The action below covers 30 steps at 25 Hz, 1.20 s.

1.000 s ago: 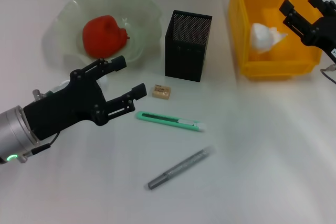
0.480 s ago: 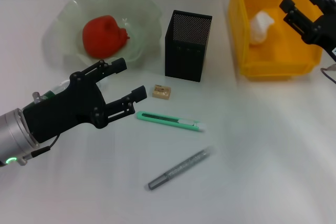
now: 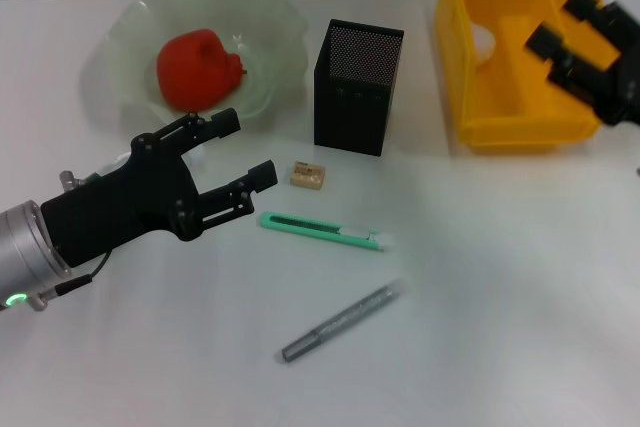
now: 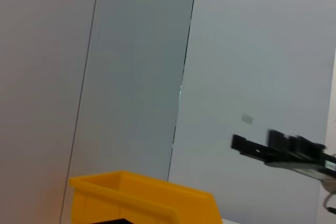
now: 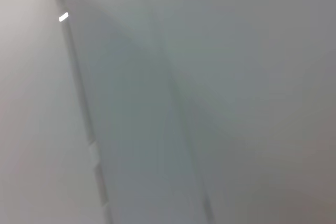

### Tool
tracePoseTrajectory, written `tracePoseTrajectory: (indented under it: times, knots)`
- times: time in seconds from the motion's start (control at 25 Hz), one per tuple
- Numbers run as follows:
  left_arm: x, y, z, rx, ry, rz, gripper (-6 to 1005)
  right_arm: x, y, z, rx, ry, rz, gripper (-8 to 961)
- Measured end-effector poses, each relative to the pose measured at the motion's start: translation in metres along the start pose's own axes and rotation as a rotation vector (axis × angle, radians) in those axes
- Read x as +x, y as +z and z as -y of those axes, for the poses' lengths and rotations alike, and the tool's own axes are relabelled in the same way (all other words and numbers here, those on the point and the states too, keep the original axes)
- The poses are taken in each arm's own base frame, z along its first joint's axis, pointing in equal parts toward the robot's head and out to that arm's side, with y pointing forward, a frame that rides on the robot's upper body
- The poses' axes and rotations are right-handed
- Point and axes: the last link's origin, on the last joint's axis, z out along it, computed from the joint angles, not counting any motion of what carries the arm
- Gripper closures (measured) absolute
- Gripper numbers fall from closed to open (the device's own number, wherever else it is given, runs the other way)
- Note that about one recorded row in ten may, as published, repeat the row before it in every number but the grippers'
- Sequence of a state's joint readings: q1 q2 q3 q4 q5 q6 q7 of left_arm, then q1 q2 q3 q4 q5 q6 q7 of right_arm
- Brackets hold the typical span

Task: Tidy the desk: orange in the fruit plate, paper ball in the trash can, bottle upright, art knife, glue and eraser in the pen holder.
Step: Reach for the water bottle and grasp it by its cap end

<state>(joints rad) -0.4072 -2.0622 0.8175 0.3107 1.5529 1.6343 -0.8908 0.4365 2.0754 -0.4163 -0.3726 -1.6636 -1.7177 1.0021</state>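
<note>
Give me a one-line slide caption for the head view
Open left gripper hovers near eraser and art knife; open right gripper over the yellow trash can.

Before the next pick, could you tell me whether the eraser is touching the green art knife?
Apart. The head view shows bare table between the eraser and the art knife.

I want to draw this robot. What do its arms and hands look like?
The left gripper is matte black with two long, jointed fingers. Behind it is a shiny silver wrist cylinder with a small green light and a thin cable. The right gripper is black too, blocky, by the yellow bin.
</note>
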Motion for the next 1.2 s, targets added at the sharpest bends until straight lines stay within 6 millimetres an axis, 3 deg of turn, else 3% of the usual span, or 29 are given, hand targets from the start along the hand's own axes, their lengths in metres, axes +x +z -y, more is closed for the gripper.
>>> tracePoseTrajectory:
  times: [0.6,0.88,1.2]
  knots:
    - [0.004,-0.012,0.011,0.021,-0.001,0.036,204,0.026,0.012,-0.013,-0.292,-0.053,-0.412,127]
    - [0.006,-0.014,0.019,0.039,-0.018,0.084,204,0.034,0.015,-0.016,-0.310,-0.065,-0.455,127]
    - [0.026,-0.015,0.045,0.097,-0.096,0.225,205,0.036,0.018,-0.016,-0.309,-0.075,-0.468,127]
